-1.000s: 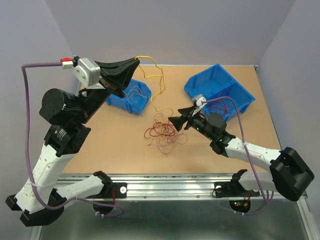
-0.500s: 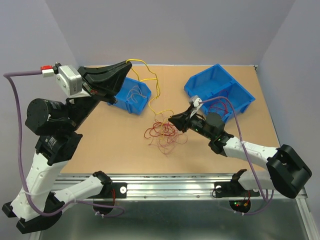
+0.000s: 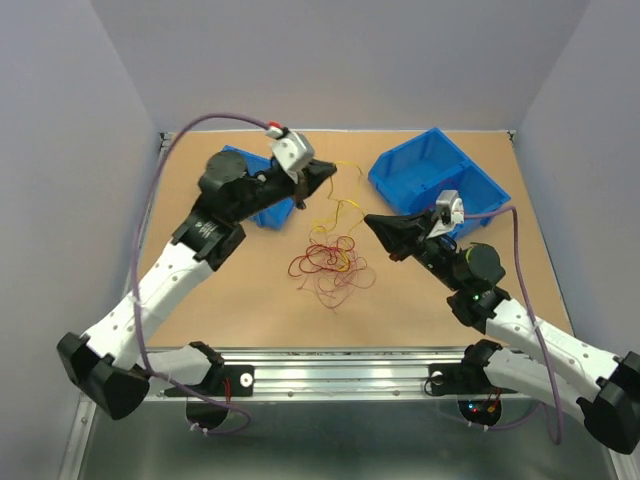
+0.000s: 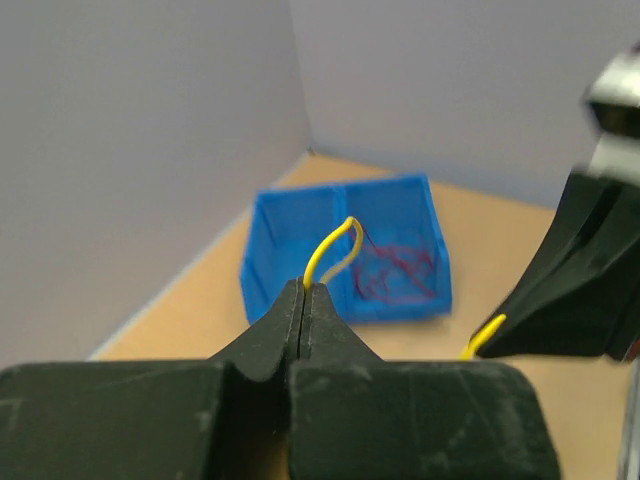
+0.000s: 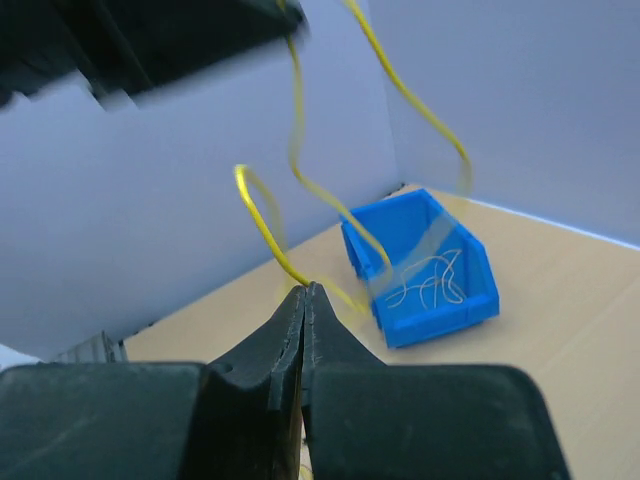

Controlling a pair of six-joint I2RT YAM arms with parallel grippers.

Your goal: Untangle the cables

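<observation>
Jaws of my right gripper (image 5: 303, 292), open a moment ago, now clamp the yellow cable (image 3: 345, 205) my left gripper (image 4: 303, 292) also pinches; stretching should free it.

On the table (image 3: 230, 300) the cables (image 3: 330, 262) lie in the middle. Behind them stand the left bin (image 3: 270, 213) and the right bin (image 3: 430, 170).

Midair obstacle: yellow cable (image 4: 349, 222), slack.
</observation>
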